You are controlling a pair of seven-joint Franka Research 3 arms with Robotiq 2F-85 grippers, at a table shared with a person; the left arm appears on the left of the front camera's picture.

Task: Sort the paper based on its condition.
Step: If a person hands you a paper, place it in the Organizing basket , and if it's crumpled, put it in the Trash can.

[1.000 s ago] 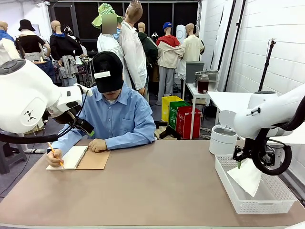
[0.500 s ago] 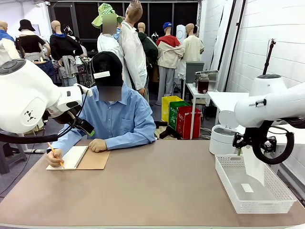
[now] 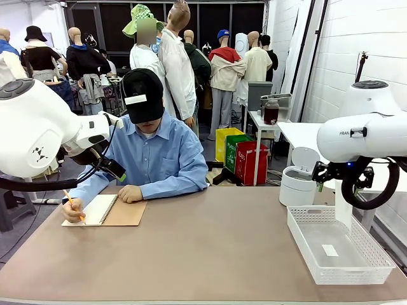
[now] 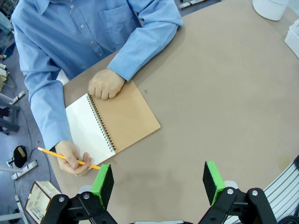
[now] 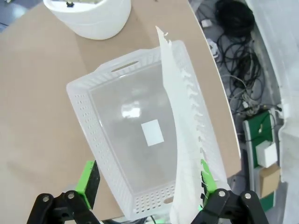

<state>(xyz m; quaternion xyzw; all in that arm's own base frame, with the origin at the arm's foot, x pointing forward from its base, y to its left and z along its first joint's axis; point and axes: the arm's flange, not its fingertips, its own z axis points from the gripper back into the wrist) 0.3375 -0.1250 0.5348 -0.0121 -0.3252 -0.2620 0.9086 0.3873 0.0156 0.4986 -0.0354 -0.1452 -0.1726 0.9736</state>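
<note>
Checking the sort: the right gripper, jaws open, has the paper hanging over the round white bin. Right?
Not quite. In the right wrist view the paper hangs by the open right gripper over the white basket, not the round bin, which stands beyond it. The rest holds.

The spiral notebook (image 3: 105, 210) lies on the table (image 3: 203, 254) at far left, before the person; the basket (image 3: 337, 244) sits at right, the paper (image 5: 184, 140) hanging above it.
</note>
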